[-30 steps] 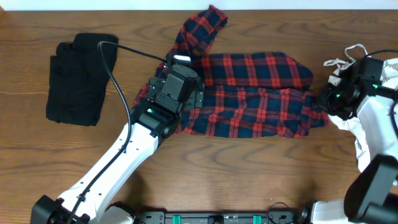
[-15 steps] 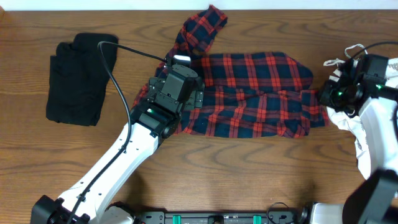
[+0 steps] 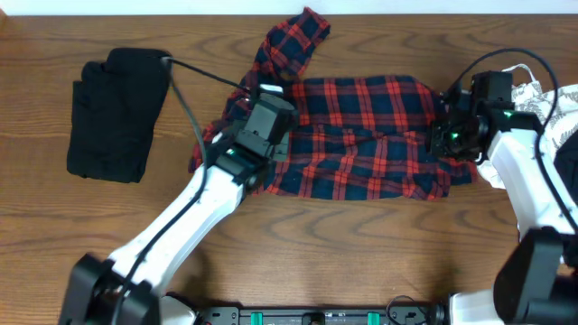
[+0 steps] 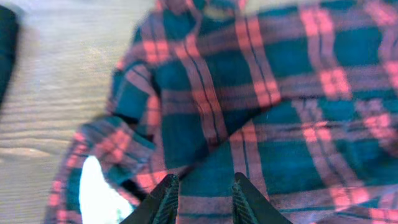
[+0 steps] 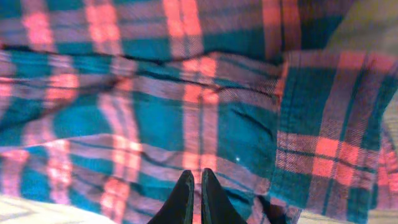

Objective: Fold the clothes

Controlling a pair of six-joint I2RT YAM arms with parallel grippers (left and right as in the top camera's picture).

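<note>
The red-and-navy plaid shirt lies spread across the table's middle, one sleeve running up to the far edge. My left gripper hovers over the shirt's left part. In the left wrist view its fingers stand partly apart, plaid cloth showing between them. My right gripper is over the shirt's right end. Its jaws are shut above the plaid cloth; no cloth shows between them.
A black garment lies folded at the far left. A white leaf-print garment is heaped at the right edge, behind my right arm. The left arm's cable arcs over the table between the black garment and the shirt.
The right gripper has moved left from the shirt's right edge over the cloth and shut. The left gripper's jaws have narrowed from wide open, and its arm has shifted slightly.
</note>
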